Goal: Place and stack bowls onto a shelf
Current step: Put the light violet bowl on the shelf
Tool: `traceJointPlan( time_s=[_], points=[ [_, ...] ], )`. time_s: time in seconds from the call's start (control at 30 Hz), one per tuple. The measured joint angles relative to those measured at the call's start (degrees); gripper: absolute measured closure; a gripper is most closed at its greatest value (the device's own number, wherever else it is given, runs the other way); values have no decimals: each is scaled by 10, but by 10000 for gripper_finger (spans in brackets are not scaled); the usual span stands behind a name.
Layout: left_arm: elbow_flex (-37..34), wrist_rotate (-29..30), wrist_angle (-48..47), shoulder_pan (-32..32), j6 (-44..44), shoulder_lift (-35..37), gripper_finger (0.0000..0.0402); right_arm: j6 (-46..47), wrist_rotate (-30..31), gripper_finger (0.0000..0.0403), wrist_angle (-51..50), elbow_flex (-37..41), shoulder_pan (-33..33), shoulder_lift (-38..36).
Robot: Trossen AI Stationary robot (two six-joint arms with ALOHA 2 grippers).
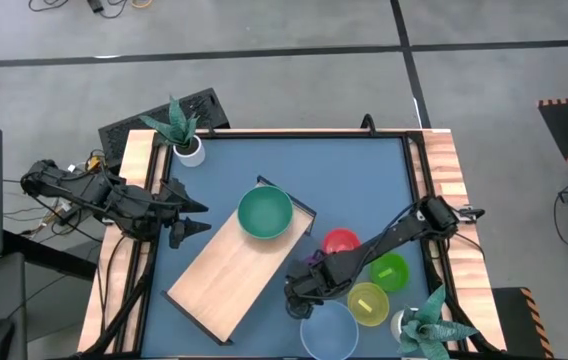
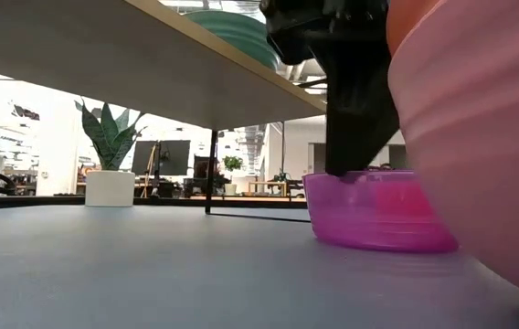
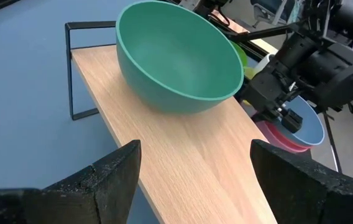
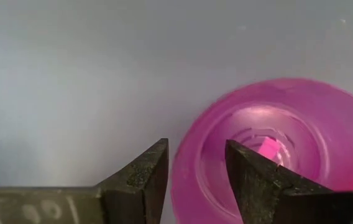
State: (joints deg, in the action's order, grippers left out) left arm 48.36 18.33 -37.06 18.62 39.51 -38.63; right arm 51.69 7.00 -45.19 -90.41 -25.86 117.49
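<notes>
Blue tabletop (image 1: pixel 364 180) filled the middle of the high view, and you had both arms over it. Nearest the lower edge of that frame sat a pale blue bowl (image 1: pixel 328 333), with a yellow-green bowl (image 1: pixel 368 304) just to its right and a lime bowl (image 1: pixel 388 271) above that. Your right gripper (image 1: pixel 298 296) hung at lower centre, down over a small pink bowl (image 4: pixel 270 149); in the right wrist view its two dark fingers (image 4: pixel 140 173) straddled the bowl's rim, one outside and one inside, with a gap on either side of the wall, so you were not yet pinching it. In the low view that bowl (image 2: pixel 378 208) rested flat on the table. A red bowl (image 1: pixel 341 242) lay a little farther up, beside the right arm.

Left of centre, the light-wood shelf (image 1: pixel 226 275) ran diagonally, and a large teal bowl (image 1: pixel 265 213) stood upright on its upper right end. Your left gripper (image 1: pixel 192 218) waited at the shelf's left side, fingers (image 3: pixel 119 173) spread wide and holding nothing. A potted plant (image 1: pixel 184 135) stood in the upper left corner of the table.
</notes>
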Motion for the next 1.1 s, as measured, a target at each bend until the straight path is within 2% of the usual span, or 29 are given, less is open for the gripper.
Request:
traceJointPlan(
  time_s=[0.27,0.6,0.73,0.93,1.1],
  points=[
    [0,0,0,0,-1,0,115,-12,-7,223,1,0,7,0],
    [0,0,0,0,-10,0,115,-36,-25,253,4,0,20,0],
    [0,0,0,0,-11,0,115,-40,-29,290,2,0,25,0],
    [0,0,0,0,-12,0,115,-43,-30,378,-10,0,33,0],
    [0,2,0,0,-12,0,115,-36,-30,383,-11,0,42,0]
  ],
)
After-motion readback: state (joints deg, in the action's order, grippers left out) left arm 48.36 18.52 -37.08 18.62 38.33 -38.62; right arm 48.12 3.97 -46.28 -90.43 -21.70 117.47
